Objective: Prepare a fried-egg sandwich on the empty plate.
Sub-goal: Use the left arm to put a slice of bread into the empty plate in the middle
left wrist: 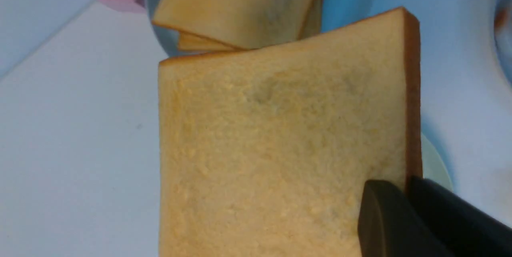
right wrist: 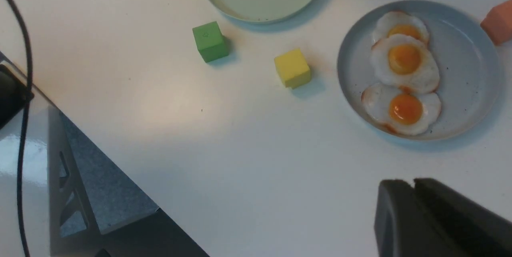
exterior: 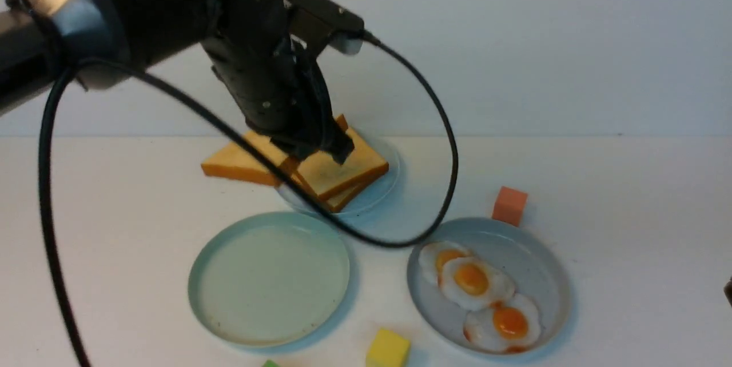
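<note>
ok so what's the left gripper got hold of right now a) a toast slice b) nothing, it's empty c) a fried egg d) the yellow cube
a: in the left wrist view the left gripper is closed on the crust edge of a toast slice.

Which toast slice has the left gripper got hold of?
The slice jutting out left of the stack, pinched at its crust edge by the left gripper; the stack lies flat on the small blue plate.
</note>
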